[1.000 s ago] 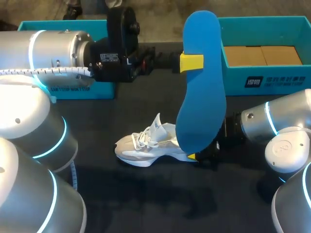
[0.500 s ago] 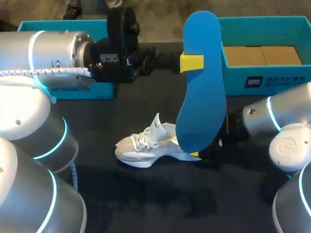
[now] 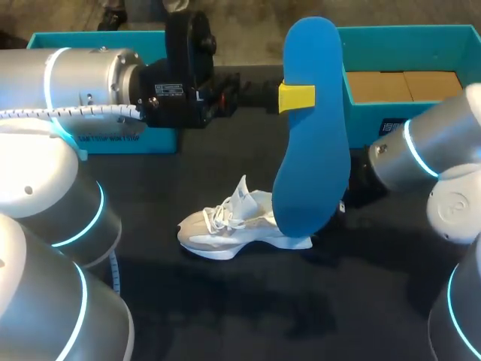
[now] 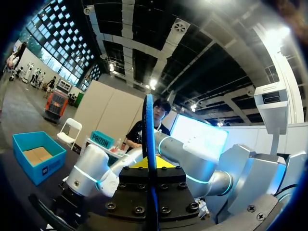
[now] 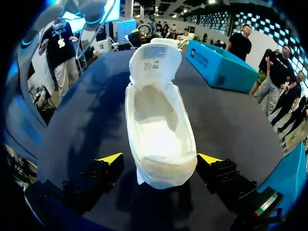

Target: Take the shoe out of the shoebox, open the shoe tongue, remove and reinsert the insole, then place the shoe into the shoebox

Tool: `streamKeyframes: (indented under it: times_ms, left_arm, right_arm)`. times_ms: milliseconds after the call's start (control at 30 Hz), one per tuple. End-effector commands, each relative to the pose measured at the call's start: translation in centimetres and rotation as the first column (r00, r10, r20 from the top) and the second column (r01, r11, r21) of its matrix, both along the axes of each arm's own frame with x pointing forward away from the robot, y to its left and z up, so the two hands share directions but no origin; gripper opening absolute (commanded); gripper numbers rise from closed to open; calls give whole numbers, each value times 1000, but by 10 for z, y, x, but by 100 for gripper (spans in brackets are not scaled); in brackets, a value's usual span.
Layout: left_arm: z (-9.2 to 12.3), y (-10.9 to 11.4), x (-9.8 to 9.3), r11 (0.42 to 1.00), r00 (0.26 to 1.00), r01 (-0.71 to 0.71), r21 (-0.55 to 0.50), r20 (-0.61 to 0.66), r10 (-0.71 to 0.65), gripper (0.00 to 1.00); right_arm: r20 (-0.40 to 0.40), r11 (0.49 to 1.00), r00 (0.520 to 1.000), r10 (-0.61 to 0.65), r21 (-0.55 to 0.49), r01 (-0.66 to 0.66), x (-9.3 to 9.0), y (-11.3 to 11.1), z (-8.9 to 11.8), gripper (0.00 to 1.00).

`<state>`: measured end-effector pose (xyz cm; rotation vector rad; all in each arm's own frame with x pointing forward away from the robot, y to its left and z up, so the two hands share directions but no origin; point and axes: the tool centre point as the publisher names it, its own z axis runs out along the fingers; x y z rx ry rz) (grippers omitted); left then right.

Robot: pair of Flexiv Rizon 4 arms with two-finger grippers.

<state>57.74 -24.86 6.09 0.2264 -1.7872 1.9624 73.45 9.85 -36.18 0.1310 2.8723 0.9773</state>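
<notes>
At the far left of the table [image 3: 225, 316], a teal box [image 3: 75, 37] sits along the far edge, partly hidden behind the left arm [image 3: 83, 75]. That arm comes in from the left and reaches across towards the middle. Its end effector [image 3: 297, 98] is clamped on the blue insole [image 3: 312, 150], with one yellow tip pressed flat on the insole's face about a third of the way down. The insole stands upright, well above the table, narrow end up and broad end down. In the left wrist view it shows edge-on as a thin blue line [image 4: 150, 125], rising from between the two black finger blocks of the end effector [image 4: 151, 166].

Below the insole, the white shoe [image 3: 240, 226] rests on its sole on the table, toe towards the left and heel towards the right. The heel is partly covered by the insole's lower end in the head view. The tongue [image 3: 242, 192] is pulled up and stands clear of the laces.

Further right, the right end effector [image 5: 160, 159] sits low, just behind the heel. Its yellow-tipped fingers are spread apart, one on either side of the heel [image 5: 161, 173], not gripping it. From here the shoe's opening [image 5: 156, 120] is wide, with the tongue [image 5: 155, 60] upright at its far end.

The right arm [image 3: 421, 158] comes in from the right edge. Behind it, the teal shoebox [image 3: 421, 41] stands at the far right, showing a brown cardboard floor
</notes>
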Motion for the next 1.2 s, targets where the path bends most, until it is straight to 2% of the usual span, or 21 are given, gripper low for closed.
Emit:
streamKeyframes:
  times_ms: [33, 367, 733, 1200]
  left_arm:
    - [-1, 0, -1, 1000, 1000, -1, 1, -1, 1, 0]
    - [-1, 0, -1, 1000, 1000, -1, 1, -1, 1, 0]
    - [-1, 0, -1, 1000, 1000, -1, 1, -1, 1, 0]
    - [-1, 0, -1, 1000, 1000, -1, 1, -1, 1, 0]
  right_arm:
    - [-17, 967, 999, -29, -253, 23, -1, 6, 11, 100]
    - [2, 922, 999, -44, -384, 41, -5, 12, 21, 100]
    - [7, 877, 998, -61, -477, 57, -3, 13, 32, 100]
    - [3, 845, 1000, -27, -534, 24, 0, 17, 39, 100]
